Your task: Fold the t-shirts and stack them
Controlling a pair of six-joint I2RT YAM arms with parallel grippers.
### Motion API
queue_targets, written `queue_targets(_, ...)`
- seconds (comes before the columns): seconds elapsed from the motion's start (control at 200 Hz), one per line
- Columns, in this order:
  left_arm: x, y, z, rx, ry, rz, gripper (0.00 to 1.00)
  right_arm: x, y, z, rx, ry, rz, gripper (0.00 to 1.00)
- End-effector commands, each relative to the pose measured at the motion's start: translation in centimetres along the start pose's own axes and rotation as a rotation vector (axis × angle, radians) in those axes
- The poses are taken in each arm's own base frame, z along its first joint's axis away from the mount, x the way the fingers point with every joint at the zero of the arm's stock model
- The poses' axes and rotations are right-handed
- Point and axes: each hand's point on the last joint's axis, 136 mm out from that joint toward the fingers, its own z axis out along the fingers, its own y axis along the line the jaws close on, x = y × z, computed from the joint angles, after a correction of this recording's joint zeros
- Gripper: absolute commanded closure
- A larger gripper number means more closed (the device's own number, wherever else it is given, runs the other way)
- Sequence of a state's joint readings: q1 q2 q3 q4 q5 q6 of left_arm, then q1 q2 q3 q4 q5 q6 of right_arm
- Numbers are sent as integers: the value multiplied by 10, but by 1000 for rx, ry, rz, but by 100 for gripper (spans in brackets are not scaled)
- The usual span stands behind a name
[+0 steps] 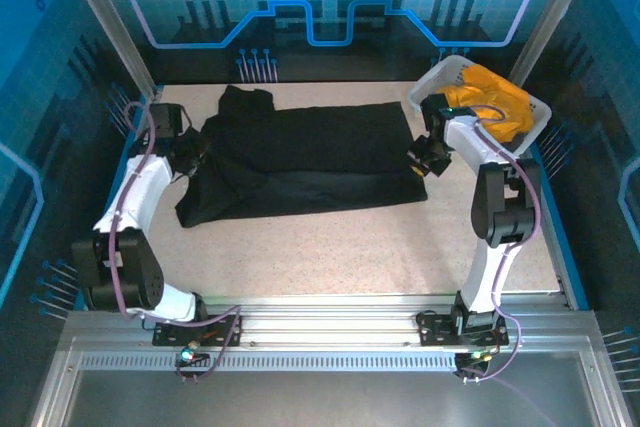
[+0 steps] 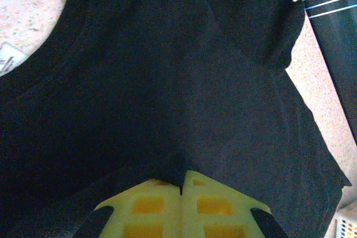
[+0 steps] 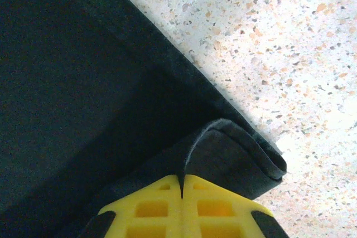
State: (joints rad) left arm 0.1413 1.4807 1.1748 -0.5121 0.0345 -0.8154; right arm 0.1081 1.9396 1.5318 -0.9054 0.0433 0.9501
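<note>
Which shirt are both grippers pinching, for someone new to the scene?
Start at the speckled table, between the two arms. The black t-shirt lies spread across its middle, pinched by the left gripper at one end and the right gripper at the other. Unlike the orange-yellow shirts heaped in the white basket at the far right, it is dark.

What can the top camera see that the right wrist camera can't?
From the top: the whole black t-shirt spread out, the orange-yellow t-shirts in the white basket, and the left gripper at the shirt's left end. From the right wrist: the right gripper up close, shut on a folded bit of the shirt's edge. Both: black cloth on the speckled table.
</note>
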Motion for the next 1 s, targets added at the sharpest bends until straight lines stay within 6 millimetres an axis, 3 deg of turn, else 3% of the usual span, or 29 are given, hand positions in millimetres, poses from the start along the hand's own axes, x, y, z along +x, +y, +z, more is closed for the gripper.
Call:
queue_targets(0.0, -17, -16, 9, 31, -18, 72, 100, -5, 0, 5, 16, 24, 6, 100)
queue_targets(0.04, -19, -17, 14, 23, -9, 89, 96, -7, 7, 6, -6, 23, -15, 92)
queue_targets(0.115, -23, -19, 22, 9, 17, 121, 55, -11, 19, 3, -39, 30, -70, 68)
queue_targets(0.15, -27, -18, 21, -10, 21, 131, 42, -14, 23, -3, -41, 21, -94, 60)
queue_targets(0.195, -32, -17, 16, -28, 17, 147, 34, -17, 26, -12, -49, 0, -127, 52)
queue_targets(0.28, -34, -6, 0, -57, 16, 138, 33, -17, 27, -30, -71, -30, -168, 46)
queue_targets(0.355, -18, 18, -15, -119, 48, 97, 34, -8, 24, -40, -95, -30, -190, 46)
queue_targets(0.495, 38, 84, -30, -218, 139, -68, 37, 26, 17, -32, -169, 26, -227, 53)
queue_targets(0.585, 57, 108, -24, -194, 173, -175, 38, 44, 13, -21, -204, 55, -268, 61)
queue_targets(0.685, 61, 122, -7, -186, 204, -296, 43, 55, 7, -5, -207, 88, -302, 71)
queue_targets(0.815, 55, 145, 6, -249, 190, -452, 41, 59, 0, 12, -164, 121, -339, 71)
queue_targets(0.995, 37, 145, 9, -208, 94, -600, 35, 58, -6, 24, -130, 126, -358, 70)
